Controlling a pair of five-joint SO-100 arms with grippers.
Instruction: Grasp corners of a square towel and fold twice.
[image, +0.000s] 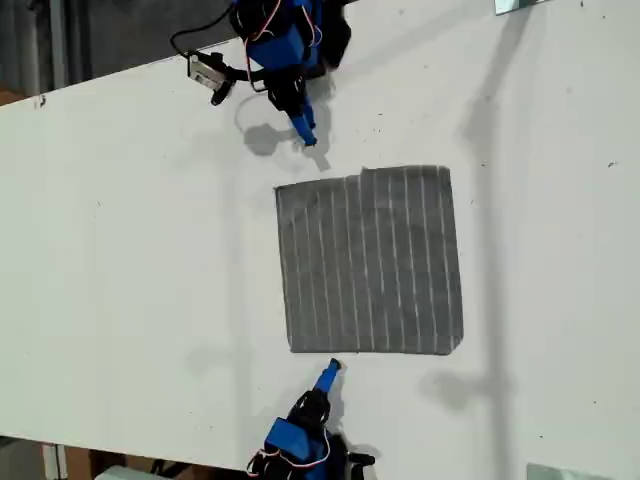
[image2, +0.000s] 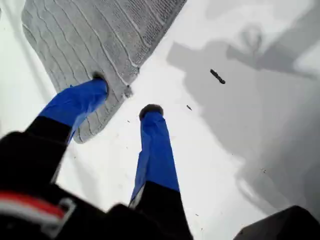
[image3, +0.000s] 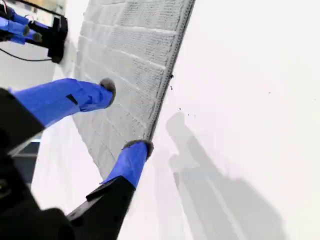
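The towel (image: 370, 260) lies flat and unfolded on the white table, grey with thin white stripes. My first gripper (image: 305, 130) hangs open beyond the towel's far edge, near its corner (image: 280, 188) on the exterior view's left. In the first wrist view one fingertip (image2: 100, 82) is over that rounded corner (image2: 87, 134) of the towel (image2: 90, 35), while the other is over bare table. My second gripper (image: 330, 372) stands open at the towel's near edge. Its fingers (image3: 135, 155) straddle the straight edge of the towel (image3: 135, 45).
The white table (image: 120, 250) ends in an edge at the exterior view's upper left. A black cable (image: 195, 35) and a camera mount (image: 208, 72) sit by the first arm. A small dark mark (image2: 217, 76) lies on the table beside the towel.
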